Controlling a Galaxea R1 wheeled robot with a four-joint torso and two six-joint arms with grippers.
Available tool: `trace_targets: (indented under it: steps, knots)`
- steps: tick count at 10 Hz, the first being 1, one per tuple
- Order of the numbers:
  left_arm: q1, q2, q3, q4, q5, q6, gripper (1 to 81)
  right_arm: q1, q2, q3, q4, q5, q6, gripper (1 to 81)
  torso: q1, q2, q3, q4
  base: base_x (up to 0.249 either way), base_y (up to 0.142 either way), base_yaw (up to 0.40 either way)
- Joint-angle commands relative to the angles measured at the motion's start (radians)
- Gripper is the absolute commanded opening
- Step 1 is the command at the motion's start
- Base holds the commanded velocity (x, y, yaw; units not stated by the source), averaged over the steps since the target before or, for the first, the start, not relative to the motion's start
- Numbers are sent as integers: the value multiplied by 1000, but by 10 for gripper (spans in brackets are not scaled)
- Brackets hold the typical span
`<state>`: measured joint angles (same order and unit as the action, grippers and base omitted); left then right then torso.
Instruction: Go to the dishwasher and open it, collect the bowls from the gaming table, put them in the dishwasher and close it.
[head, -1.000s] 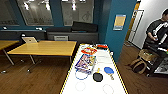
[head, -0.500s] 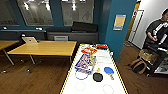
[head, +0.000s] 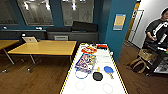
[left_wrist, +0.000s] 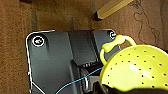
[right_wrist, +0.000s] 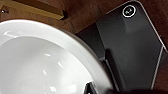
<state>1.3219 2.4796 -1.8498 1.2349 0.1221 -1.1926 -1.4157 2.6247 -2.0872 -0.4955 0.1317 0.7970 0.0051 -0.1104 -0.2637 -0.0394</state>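
Note:
The gaming table (head: 93, 86), white-topped with yellow sides, stretches away right in front of me in the head view. In the left wrist view a yellow-green perforated bowl with a loop handle (left_wrist: 136, 67) hangs over the brown floor, my left gripper (left_wrist: 107, 88) shut on its rim. A glossy white bowl (right_wrist: 37, 65) looms large in the right wrist view, also above the floor, with my right gripper (right_wrist: 93, 90) shut on its edge. The dishwasher is out of view.
On the table lie a black paddle (head: 97, 75), a blue paddle (head: 108, 69) and colourful boxes (head: 85, 61). A yellow desk (head: 45, 47) stands to the left, a teal pillar (head: 113, 27) behind. A person (head: 157, 27) and bags (head: 138, 63) are at the right.

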Motion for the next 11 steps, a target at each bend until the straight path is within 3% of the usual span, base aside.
trace_targets:
  steps: [1, 6, 9, 11]
  knots:
    - [-34, -11, 14, 17, 19, 11, 10, 23, -1, -6, -32, -24, -4, 10, 0, 0, 0, 0, -83, 0, 0]
    - [-11, 32, -42, 35, 13, 13, 10, 14, 17, -39, -40, -23, -4, 10, -2, -2, 1, 0, -109, 0, 0]
    - [1, 44, -114, 38, -71, 10, 10, 11, 5, -46, -46, -21, -4, 10, -3, -2, 1, 0, -120, 0, 0]
    - [13, 0, -111, 35, -176, 7, 10, 5, -50, 36, -64, -8, -4, 10, -3, -2, 1, 0, -116, 0, 0]
